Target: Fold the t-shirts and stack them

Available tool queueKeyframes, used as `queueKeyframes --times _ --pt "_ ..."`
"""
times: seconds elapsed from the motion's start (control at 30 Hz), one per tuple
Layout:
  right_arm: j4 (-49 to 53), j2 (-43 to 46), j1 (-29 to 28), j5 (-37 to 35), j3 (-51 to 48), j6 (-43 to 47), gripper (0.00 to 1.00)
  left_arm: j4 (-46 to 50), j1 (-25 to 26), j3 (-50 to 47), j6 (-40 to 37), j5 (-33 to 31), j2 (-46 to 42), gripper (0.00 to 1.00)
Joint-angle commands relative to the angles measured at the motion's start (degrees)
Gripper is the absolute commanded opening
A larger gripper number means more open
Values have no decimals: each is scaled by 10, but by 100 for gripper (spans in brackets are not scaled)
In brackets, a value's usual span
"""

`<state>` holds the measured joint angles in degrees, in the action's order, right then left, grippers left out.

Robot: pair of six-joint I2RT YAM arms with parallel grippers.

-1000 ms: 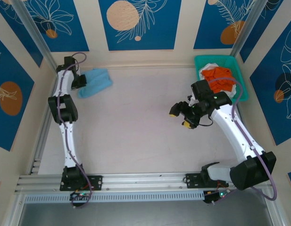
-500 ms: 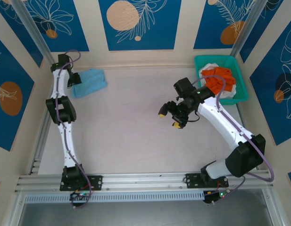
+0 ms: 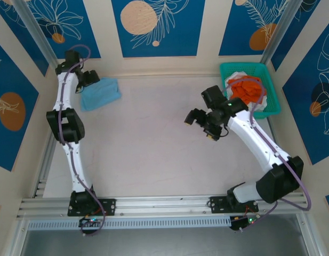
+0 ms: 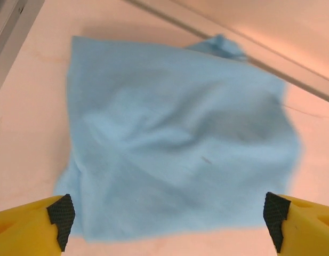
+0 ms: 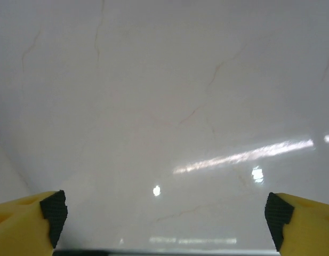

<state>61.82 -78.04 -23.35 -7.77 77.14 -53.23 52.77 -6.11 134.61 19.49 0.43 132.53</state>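
The light blue t-shirt [image 3: 100,94] lay folded in a rough square at the far left corner of the bench [image 3: 153,149], with the left fingers [image 4: 60,214] spread wide open at its edge, holding nothing. The right fingers [image 5: 53,210], also wide open and empty, hovered over bare bench right of centre. The orange t-shirt [image 3: 244,87] lay bunched on the white t-shirt [image 3: 260,103] in the teal basket [image 3: 244,67], far right.

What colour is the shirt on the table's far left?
Light blue t-shirt; clearest in the left wrist view.
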Motion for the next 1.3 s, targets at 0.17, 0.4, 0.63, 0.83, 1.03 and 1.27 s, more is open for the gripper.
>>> queueKeyframes --times 0.17,0.4,0.63,0.83,1.03,1.27 --pt "-237 230 57 -201 -237 117 99 -335 145 -527 25 -77 -387 100" --pt "-395 298 70 -212 -400 211 99 -542 148 -836 -19 -160 -557 100" --pt "-424 176 93 -282 -377 303 99 -597 132 -996 -84 -221 -634 100" --pt "-609 100 157 -139 -421 412 99 -693 128 -1038 -57 -333 -575 100" --pt "-755 46 204 -77 -487 441 99 -770 130 -1029 -153 -200 -497 100" --pt "-895 28 222 -35 -517 452 99 -820 125 -1011 -207 -153 -442 100"
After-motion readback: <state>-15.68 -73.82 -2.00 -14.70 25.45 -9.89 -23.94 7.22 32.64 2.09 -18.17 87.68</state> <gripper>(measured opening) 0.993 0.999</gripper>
